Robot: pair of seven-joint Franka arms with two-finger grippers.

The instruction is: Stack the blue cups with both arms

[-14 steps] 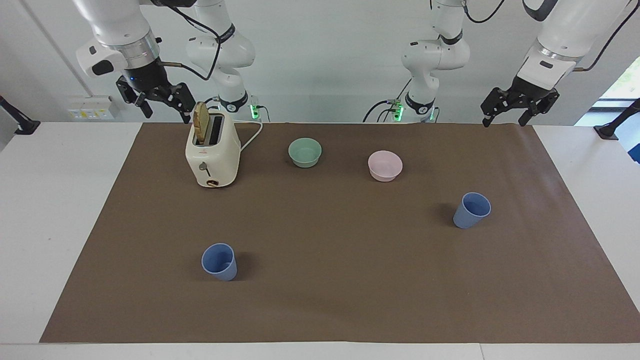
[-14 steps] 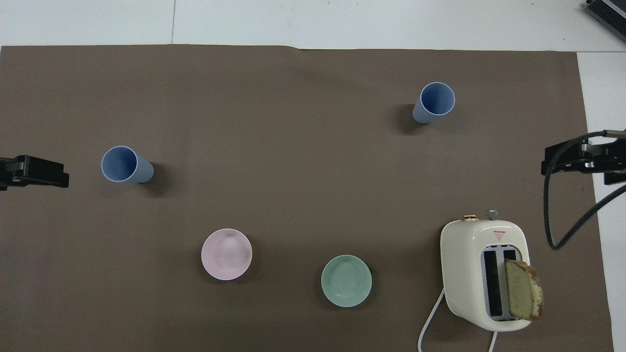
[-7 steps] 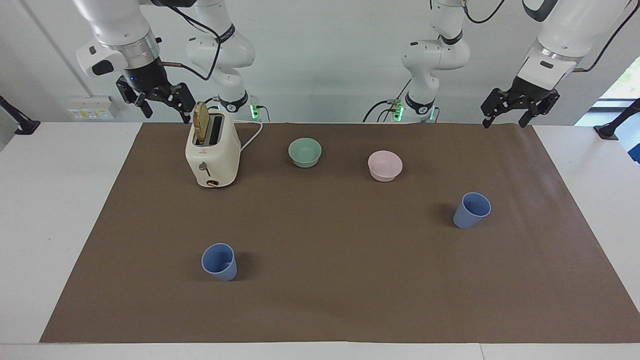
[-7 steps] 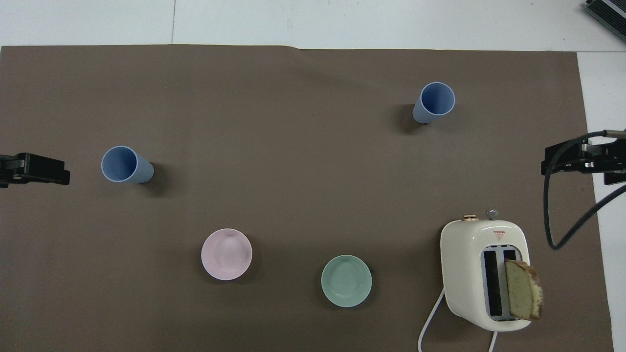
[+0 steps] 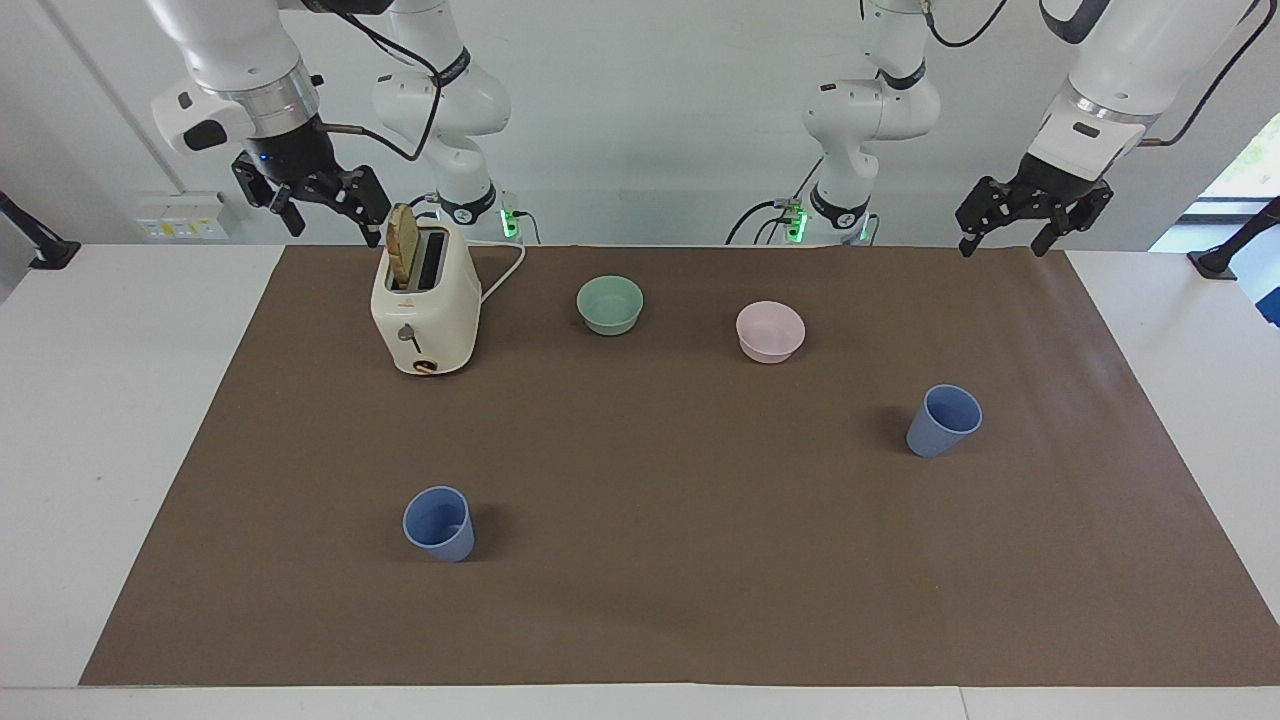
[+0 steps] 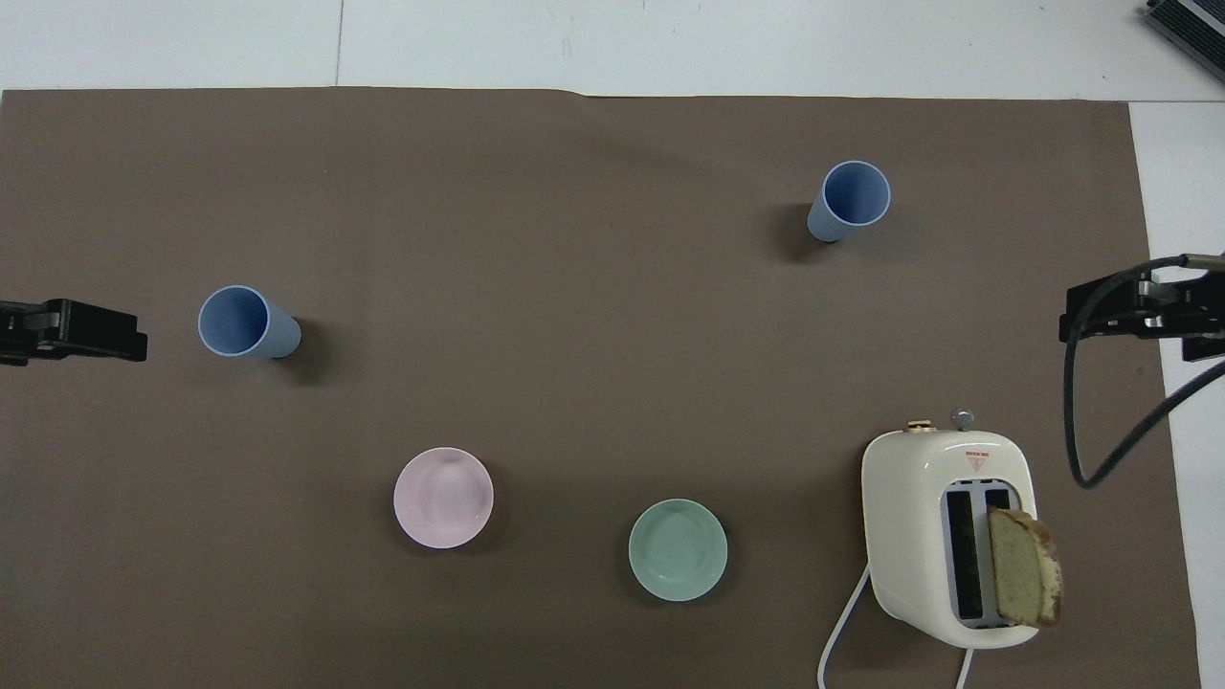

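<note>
Two blue cups stand upright and apart on the brown mat [image 5: 650,600]. One cup [image 5: 944,420] [image 6: 247,322] is toward the left arm's end of the table. The other cup [image 5: 438,523] [image 6: 850,199] is toward the right arm's end and farther from the robots. My left gripper [image 5: 1003,243] [image 6: 120,340] hangs open and empty over the mat's edge at its own end. My right gripper [image 5: 335,228] [image 6: 1105,321] hangs open and empty beside the toaster's top.
A cream toaster [image 5: 425,310] with a bread slice [image 5: 402,245] sticking out stands near the right arm. A mint-green bowl [image 5: 609,304] and a pink bowl [image 5: 770,331] sit near the robots. Two smaller white arms [image 5: 860,110] stand at the table's edge.
The left gripper has shifted slightly inward over the mat, toward the nearby cup. The right gripper and the cups have stayed put.
</note>
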